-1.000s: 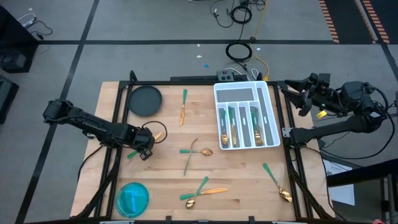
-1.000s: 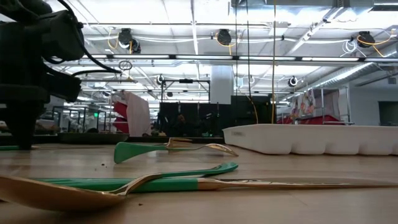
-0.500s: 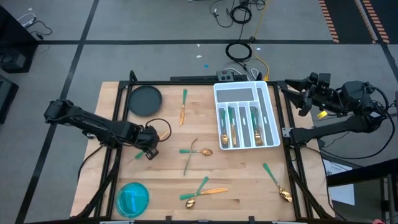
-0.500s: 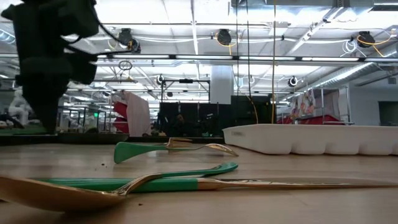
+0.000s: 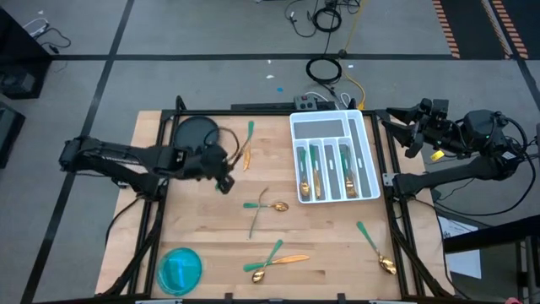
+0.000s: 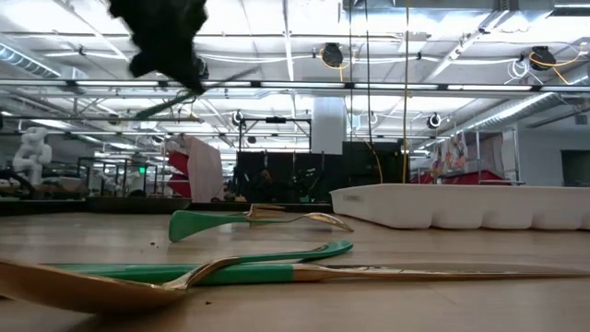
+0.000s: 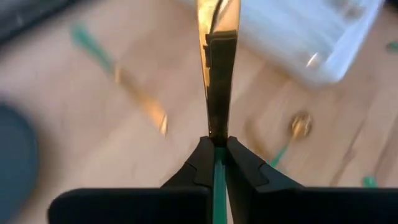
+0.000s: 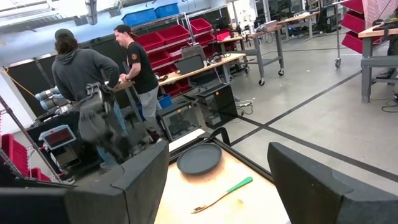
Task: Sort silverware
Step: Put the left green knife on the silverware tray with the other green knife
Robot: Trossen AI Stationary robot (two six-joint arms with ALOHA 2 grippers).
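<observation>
My left gripper (image 5: 223,179) hangs above the table's left half, shut on a piece of silverware (image 7: 217,74) with a long gold head and a teal handle. The low view shows that piece (image 6: 198,88) high in the air. More silverware lies on the wood: a knife (image 5: 248,145), a crossed fork and spoon (image 5: 266,207), a spoon and knife (image 5: 274,260), and a spoon (image 5: 374,247). The white tray (image 5: 364,127) holds several pieces. My right gripper (image 8: 217,149) waits open beyond the table's right edge (image 5: 396,127). My left gripper pinches the teal handle (image 7: 218,169) between its two fingers, close to where the handle meets the gold head. The piece runs along the fingers, and its gold head sticks out past the fingertips. The fingers slant downward. The piece is lifted clear of the table.
A dark round plate (image 5: 192,135) sits at the far left corner, partly under my left arm. A blue bowl (image 5: 180,268) stands at the near left. Black frame rails run along the table's left and right sides. Two people stand in the room beyond.
My left gripper has risen from the table and gone toward the far edge and to the right. It has tipped from pointing steeply down to a slant. The held piece has come up off the wood with it and now hangs clear.
</observation>
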